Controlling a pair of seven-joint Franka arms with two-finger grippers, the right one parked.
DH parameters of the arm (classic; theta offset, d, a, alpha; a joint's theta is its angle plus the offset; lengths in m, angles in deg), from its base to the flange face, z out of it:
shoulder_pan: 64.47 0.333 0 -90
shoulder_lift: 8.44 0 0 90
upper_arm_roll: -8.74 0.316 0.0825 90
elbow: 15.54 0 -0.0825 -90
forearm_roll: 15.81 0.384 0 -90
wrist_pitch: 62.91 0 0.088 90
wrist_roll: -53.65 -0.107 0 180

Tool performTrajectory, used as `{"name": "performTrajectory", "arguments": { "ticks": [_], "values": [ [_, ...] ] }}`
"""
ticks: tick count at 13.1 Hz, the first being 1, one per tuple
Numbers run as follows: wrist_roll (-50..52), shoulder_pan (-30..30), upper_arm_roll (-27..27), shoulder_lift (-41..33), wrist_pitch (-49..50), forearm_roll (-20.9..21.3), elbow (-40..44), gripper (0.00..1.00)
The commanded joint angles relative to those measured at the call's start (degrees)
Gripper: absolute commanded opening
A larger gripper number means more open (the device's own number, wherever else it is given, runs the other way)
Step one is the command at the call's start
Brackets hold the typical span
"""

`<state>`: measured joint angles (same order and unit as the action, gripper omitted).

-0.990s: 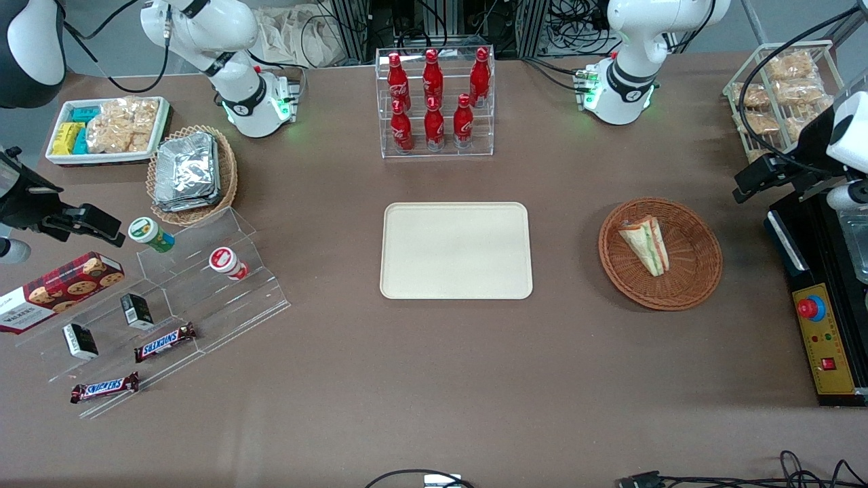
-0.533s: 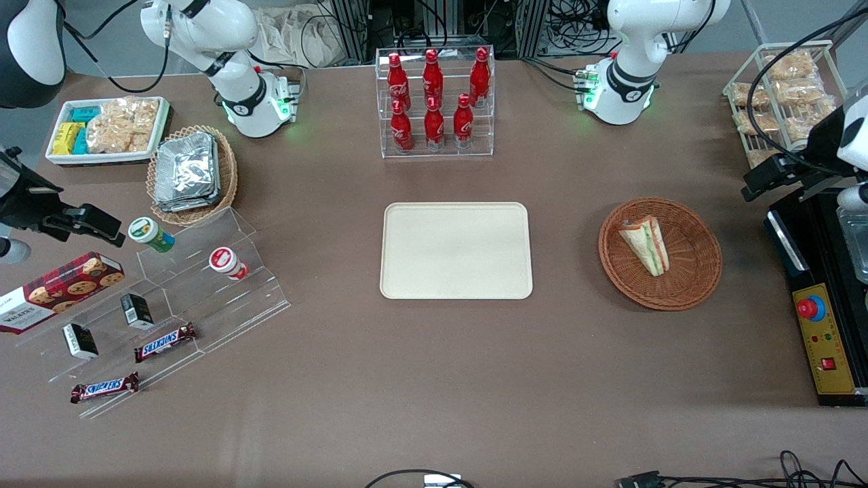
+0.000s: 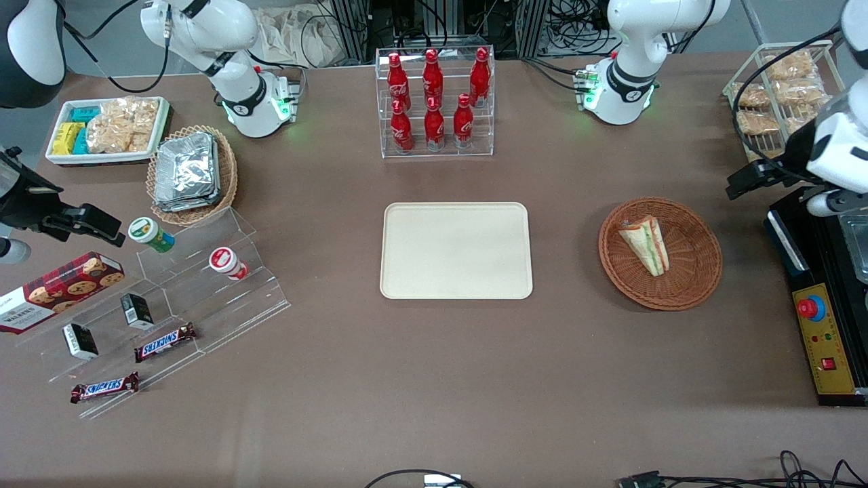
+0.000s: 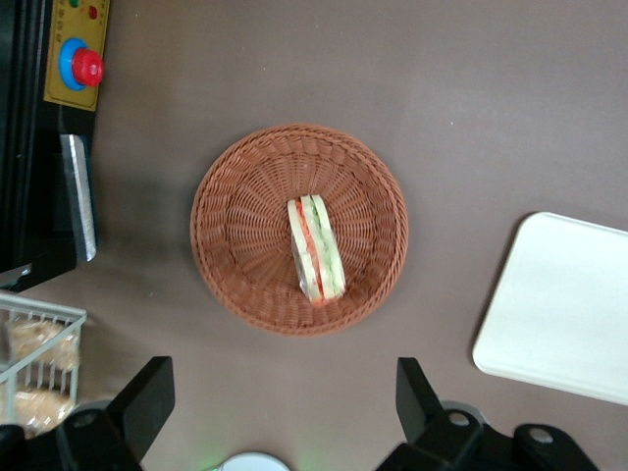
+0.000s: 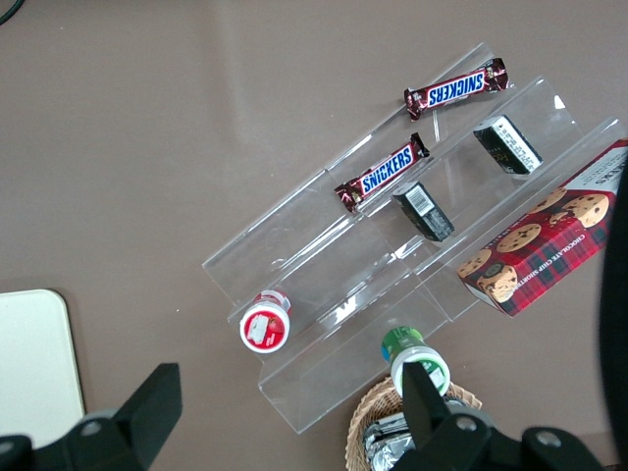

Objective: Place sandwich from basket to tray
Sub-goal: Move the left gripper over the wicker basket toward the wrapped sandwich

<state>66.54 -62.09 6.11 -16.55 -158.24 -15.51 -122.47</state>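
The sandwich point(image 3: 645, 245) is a wrapped wedge lying in the round reddish-brown basket point(image 3: 698, 279), toward the working arm's end of the table. Both also show in the left wrist view, the sandwich point(image 4: 316, 248) in the middle of the basket point(image 4: 235, 226). The cream tray point(image 3: 456, 250) lies bare at the table's middle, and its corner shows in the wrist view point(image 4: 564, 309). My left gripper point(image 4: 283, 404) is open and holds nothing, high above the table beside the basket. The arm's hand point(image 3: 824, 152) shows in the front view farther from the camera than the basket.
A black control box with a red button point(image 3: 814, 308) stands beside the basket at the table's end. A wire rack of snack packets point(image 3: 780, 95) stands farther back. A clear rack of red bottles point(image 3: 434, 102) stands farther from the camera than the tray.
The left arm's hand has shifted a little above the table's end, swinging back toward the basket. The sandwich, basket and tray have not moved.
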Motion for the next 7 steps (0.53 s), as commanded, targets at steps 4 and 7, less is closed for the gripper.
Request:
{"name": "performTrajectory", "arguments": {
  "ticks": [4, 7],
  "values": [
    [6.3, -1.3, 0.2, -9.3, -13.5, 0.7, -19.9, 1.0],
    [8.4, -2.1, 0.1, -8.1, -18.7, 0.7, -24.4, 1.0]
  ]
}}
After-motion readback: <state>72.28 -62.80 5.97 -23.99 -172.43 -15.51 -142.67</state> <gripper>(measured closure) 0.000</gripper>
